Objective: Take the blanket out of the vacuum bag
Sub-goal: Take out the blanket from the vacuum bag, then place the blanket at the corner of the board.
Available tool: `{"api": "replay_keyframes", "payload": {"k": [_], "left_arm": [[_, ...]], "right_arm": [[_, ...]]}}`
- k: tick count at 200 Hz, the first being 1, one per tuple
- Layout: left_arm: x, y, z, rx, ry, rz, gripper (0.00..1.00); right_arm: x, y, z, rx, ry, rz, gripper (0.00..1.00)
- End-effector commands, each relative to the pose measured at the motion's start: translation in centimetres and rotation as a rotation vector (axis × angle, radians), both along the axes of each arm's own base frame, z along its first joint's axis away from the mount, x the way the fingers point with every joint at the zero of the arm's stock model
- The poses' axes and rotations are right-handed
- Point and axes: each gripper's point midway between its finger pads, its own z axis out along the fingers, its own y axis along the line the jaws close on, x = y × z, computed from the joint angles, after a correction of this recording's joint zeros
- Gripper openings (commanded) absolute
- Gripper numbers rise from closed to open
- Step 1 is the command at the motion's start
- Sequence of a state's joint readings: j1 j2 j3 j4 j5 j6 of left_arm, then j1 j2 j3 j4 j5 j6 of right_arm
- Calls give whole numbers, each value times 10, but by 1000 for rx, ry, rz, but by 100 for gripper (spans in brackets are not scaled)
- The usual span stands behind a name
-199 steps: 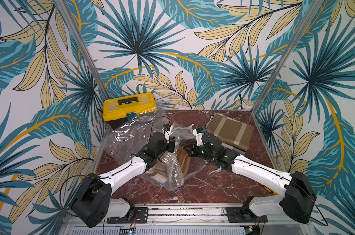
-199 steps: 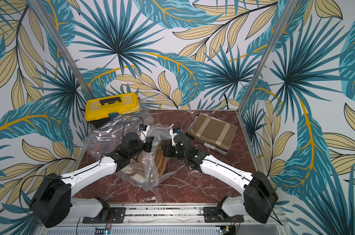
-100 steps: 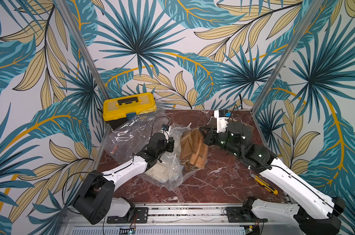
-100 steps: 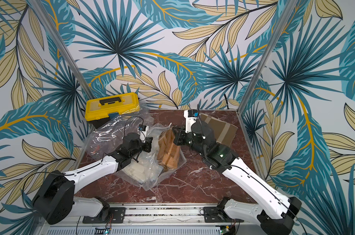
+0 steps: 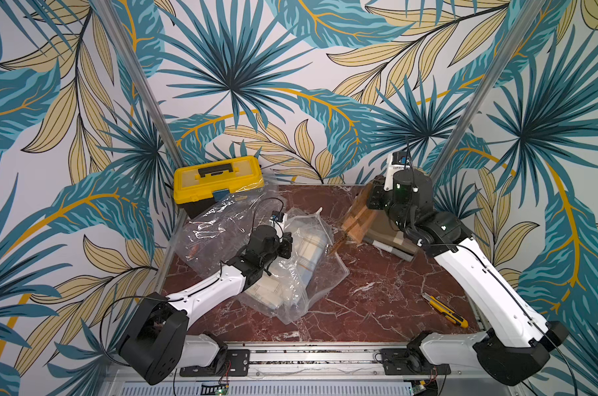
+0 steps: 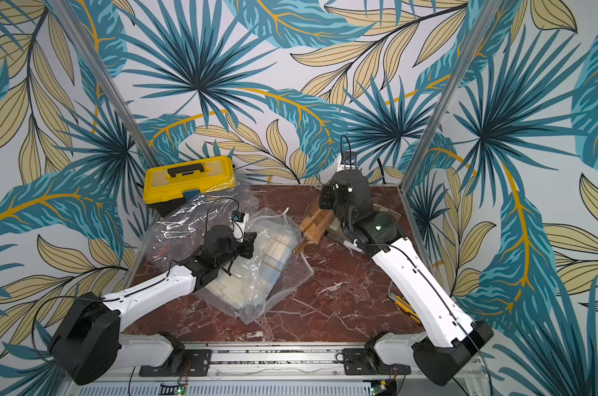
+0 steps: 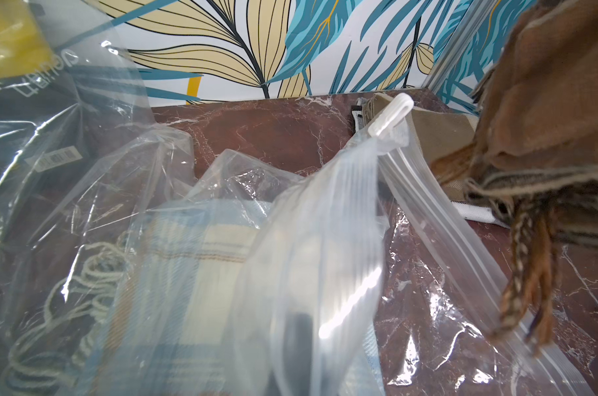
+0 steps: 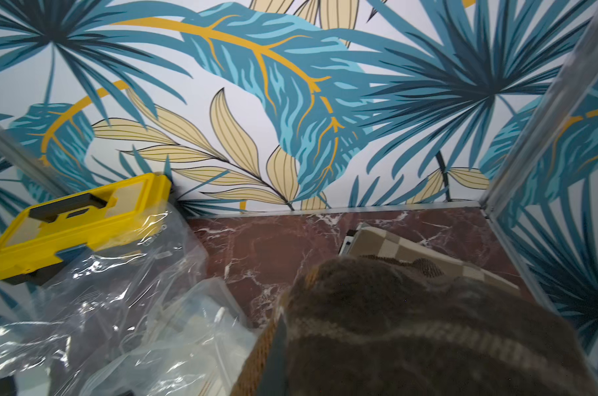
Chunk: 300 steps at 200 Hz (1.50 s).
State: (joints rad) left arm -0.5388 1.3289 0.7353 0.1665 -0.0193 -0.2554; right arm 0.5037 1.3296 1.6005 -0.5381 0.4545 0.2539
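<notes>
Blanket [image 5: 357, 219] hangs pinched in right end effector [image 5: 372, 201], frame upper right, body clear of vacuum bag [image 5: 325, 277]. Left end effector [image 5: 286, 244] pinches bag film, apparently to anchor bag on counter [image 5: 376, 298].

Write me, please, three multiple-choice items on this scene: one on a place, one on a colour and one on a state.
1. Where does the yellow toolbox stand? A far left corner; B near right edge; C table centre.
2. What colour is the lifted blanket in the right gripper? A blue; B brown; C white.
3. The pale plaid blanket is: A inside the vacuum bag; B on the toolbox; C in the right gripper.
1A, it sits by the back wall at left; 2B, brown folds and fringe show; 3A, clear plastic covers it.
</notes>
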Motion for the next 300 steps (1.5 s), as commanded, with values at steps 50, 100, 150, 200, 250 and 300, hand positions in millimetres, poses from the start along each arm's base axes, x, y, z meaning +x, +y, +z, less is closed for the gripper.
{"api": "replay_keyframes", "payload": {"k": [50, 100, 150, 200, 250, 300], "left_arm": [[-5, 10, -6, 10, 10, 19, 0], [-6, 14, -5, 24, 5, 27, 0], [-8, 17, -9, 18, 7, 25, 0], [-7, 15, -14, 16, 14, 14, 0], [-3, 18, -25, 17, 32, 16, 0], [1, 26, -33, 4, 50, 28, 0]], "right_arm": [[58, -58, 28, -57, -58, -183, 0], [94, -74, 6, -19, -25, -226, 0], [128, -86, -14, -22, 34, -232, 0], [165, -102, -12, -43, 41, -256, 0], [199, -122, -15, -37, 22, -324, 0], [222, -134, -47, 43, 41, -369, 0]]}}
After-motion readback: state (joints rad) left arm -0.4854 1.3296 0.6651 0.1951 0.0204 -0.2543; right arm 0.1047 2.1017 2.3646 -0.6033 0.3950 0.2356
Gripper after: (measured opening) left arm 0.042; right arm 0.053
